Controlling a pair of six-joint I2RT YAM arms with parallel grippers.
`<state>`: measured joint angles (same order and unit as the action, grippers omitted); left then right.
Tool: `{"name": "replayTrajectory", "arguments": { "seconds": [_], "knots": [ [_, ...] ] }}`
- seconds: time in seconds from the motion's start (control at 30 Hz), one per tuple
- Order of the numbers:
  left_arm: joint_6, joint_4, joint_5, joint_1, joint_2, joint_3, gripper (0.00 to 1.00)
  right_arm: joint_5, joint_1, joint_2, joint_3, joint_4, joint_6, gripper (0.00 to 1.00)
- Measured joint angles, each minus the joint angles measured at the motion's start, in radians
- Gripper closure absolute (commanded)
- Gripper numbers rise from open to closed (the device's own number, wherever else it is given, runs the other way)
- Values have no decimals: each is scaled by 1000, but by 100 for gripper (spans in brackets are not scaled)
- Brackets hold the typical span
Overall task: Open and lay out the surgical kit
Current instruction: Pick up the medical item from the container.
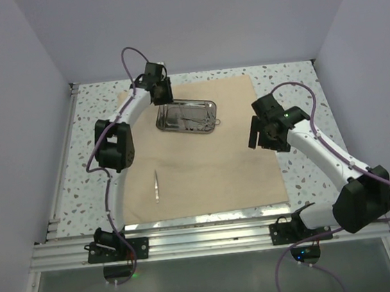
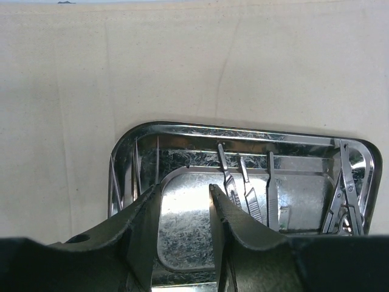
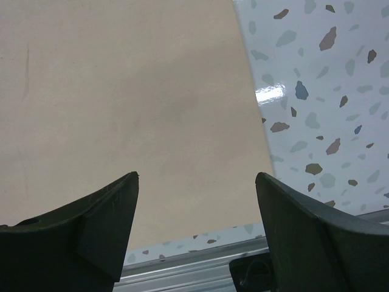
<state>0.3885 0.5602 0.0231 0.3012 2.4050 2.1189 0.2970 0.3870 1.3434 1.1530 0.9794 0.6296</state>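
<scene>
Currently, nearest the arm bases, one slim silver instrument [image 1: 157,186] lies alone on the beige cloth wrap [image 1: 205,173], lengthwise near-to-far, well apart from the tray. The cloth wrap is spread flat on the speckled table [image 3: 316,91].

Further out on the right, the right gripper [image 3: 196,176] hangs over the cloth's right edge. Its jaws are spread wide and nothing is between them.

Beyond that, the steel tray [image 2: 243,129] sits on the far half of the cloth. Inside, several straight slim instruments [image 2: 246,194] lie side by side, and a crossed, scissor-like pair [image 2: 346,194] lies at one end.

Farthest, the left gripper [image 2: 183,190] is above the tray's other end. Its jaws are parted by a narrow gap, with only bare tray floor visible between them. Contact with the tray: cannot tell.
</scene>
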Motion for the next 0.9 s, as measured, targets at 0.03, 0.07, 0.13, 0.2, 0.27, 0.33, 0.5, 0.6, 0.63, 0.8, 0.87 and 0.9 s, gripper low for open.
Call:
{"name": "replayTrajectory", "arguments": {
  "seconds": [0.03,0.07,0.13,0.2,0.27,0.33,0.5,0.6,0.63,0.8,0.87,0.9],
  "knots": [
    [-4,0,-1,0,0,0,59,0,0,0,0,0,0,19],
    [-7,-1,-2,0,0,0,59,0,0,0,0,0,0,19],
    [-10,-2,-5,0,0,-2,59,0,0,0,0,0,0,19],
    [-11,-2,-6,0,1,-4,59,0,0,0,0,0,0,19],
    [-13,-2,-7,-1,5,-4,59,0,0,2,0,0,0,19],
    [-14,-2,-8,-2,13,-4,59,0,0,6,0,0,0,19],
    [-14,5,-8,-6,53,-4,60,0,0,22,1,0,-1,19],
    [-13,1,-11,-9,61,-1,62,0,0,38,4,0,-1,19],
    [-13,0,-11,-10,63,-1,65,0,0,43,5,-2,-1,19],
    [-6,5,-13,-16,69,6,88,0,0,64,14,-4,-2,19],
    [-5,11,-16,-19,73,12,97,0,0,71,20,-4,-2,19],
    [-5,15,-20,-20,76,17,100,0,0,74,24,-5,-2,19]
  ]
}}
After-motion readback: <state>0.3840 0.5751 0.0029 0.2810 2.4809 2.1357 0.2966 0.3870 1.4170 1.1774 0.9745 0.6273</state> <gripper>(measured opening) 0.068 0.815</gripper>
